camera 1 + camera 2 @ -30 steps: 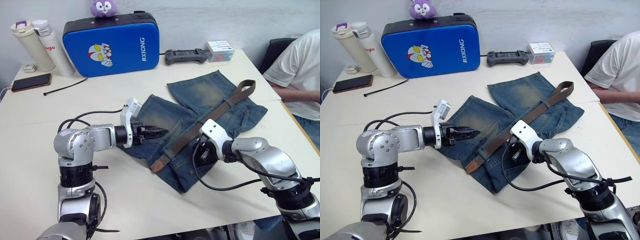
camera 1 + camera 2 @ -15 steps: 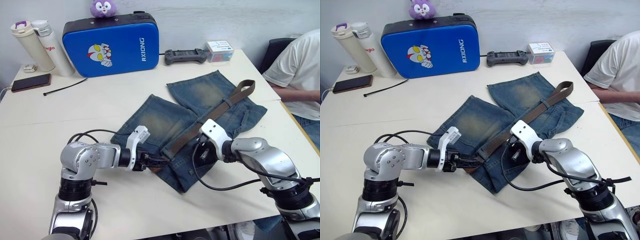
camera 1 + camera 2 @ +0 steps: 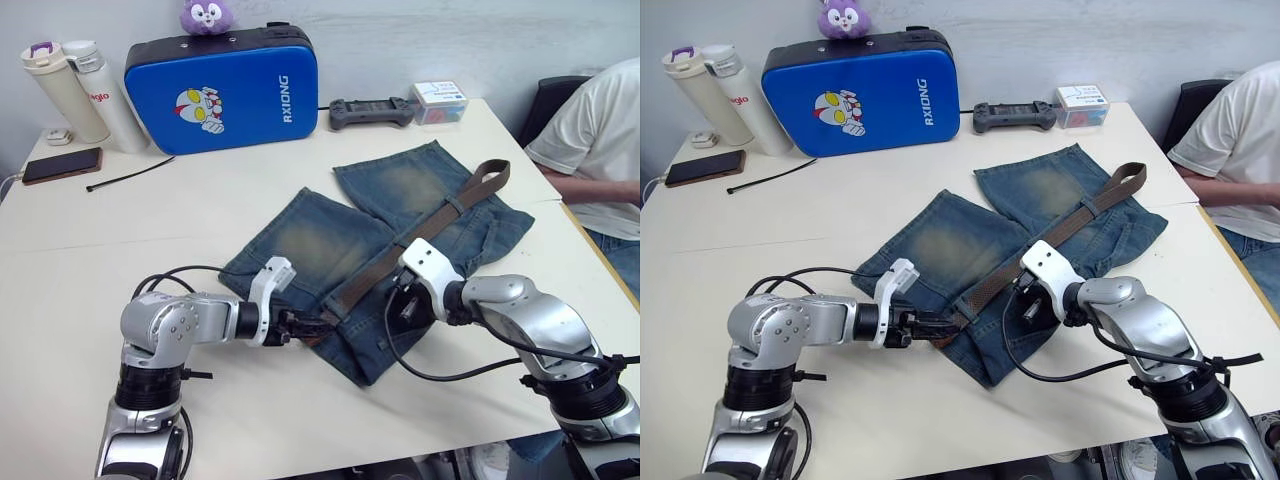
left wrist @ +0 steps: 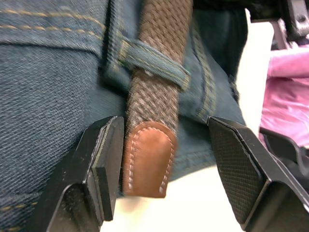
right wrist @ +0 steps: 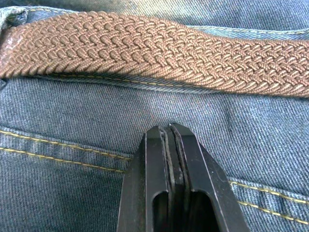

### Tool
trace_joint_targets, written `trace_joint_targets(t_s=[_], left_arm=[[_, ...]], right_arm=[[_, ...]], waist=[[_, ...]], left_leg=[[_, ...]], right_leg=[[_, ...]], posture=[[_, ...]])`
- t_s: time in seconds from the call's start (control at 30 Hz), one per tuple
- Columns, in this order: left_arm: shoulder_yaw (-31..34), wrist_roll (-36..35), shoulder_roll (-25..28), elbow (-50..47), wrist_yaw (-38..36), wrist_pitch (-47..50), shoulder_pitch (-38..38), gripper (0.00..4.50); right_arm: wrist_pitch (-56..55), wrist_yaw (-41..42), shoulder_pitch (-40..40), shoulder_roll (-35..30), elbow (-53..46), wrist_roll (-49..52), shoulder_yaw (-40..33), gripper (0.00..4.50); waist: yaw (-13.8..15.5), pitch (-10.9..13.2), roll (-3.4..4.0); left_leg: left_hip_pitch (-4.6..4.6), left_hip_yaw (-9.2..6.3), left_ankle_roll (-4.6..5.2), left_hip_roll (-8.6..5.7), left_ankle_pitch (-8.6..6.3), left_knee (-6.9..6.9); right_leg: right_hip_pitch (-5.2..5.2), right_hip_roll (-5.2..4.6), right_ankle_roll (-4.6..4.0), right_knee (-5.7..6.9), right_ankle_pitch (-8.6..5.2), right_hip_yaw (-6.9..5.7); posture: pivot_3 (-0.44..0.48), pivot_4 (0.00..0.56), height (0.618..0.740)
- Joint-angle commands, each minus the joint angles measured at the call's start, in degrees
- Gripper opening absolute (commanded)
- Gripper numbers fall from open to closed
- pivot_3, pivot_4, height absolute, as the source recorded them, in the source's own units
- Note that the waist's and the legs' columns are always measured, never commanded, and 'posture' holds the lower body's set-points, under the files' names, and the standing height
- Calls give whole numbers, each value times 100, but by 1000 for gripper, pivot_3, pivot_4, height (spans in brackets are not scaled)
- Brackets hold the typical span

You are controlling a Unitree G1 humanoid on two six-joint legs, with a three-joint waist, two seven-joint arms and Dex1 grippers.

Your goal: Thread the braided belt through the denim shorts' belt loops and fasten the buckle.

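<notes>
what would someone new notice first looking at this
Probably the denim shorts spread mid-table with the braided belt running along the waistband. The left gripper is open around the belt's tan leather tip just past a belt loop; the right gripper is shut above the denim beside the strap.

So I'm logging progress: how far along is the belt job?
Done: the braided belt lies along the denim shorts waistband, already under a belt loop near its tan end. In hand: the left gripper is open around that tan tip; the right gripper is shut over the denim. Left: fastening.
</notes>
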Motion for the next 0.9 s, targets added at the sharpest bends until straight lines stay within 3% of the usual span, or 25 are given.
trace_joint_targets(t_s=[0.03,0.1,0.27,0.5,0.63,0.77,0.9], left_arm=[[-256,-50,111,-69,-110,32,94,2844],[-319,-24,136,-24,-125,-33,88,2304],[-428,8,211,73,-158,-167,76,115],[-1,-81,215,232,-237,-99,-58,23],[369,-384,613,60,-543,121,-40,23],[693,-816,1491,-158,-1050,171,303,23],[1090,-1235,2979,-673,-2025,-104,1303,23]], right_arm=[[110,-10,94,50,42,29,171,0],[111,-14,95,55,41,29,168,0],[129,-35,104,63,32,28,150,0],[125,-40,91,67,56,27,157,0],[89,-12,61,70,104,20,187,0],[12,37,21,56,195,0,238,0],[-179,165,-72,27,388,-41,359,0]], waist=[[0,0,0],[-1,0,0],[4,0,0],[4,0,0],[-14,1,1],[-53,2,3],[-162,9,11]], left_leg=[[0,0,0,0,0,0],[0,0,0,0,0,-1],[0,-1,0,0,0,-1],[0,-1,0,0,0,0],[0,-1,0,0,0,-1],[0,-1,-1,3,-1,-7],[-1,-1,-5,8,-4,-16]], right_leg=[[0,0,0,0,0,0],[0,0,0,0,0,0],[0,0,0,-2,0,0],[1,-1,0,-1,0,0],[-1,0,0,0,0,0],[-5,1,-5,0,-2,0],[-13,4,-18,1,-10,1]], posture=[[0,150,740],[0,150,740],[0,150,740],[0,150,740],[0,150,740],[0,150,740],[0,150,740]])
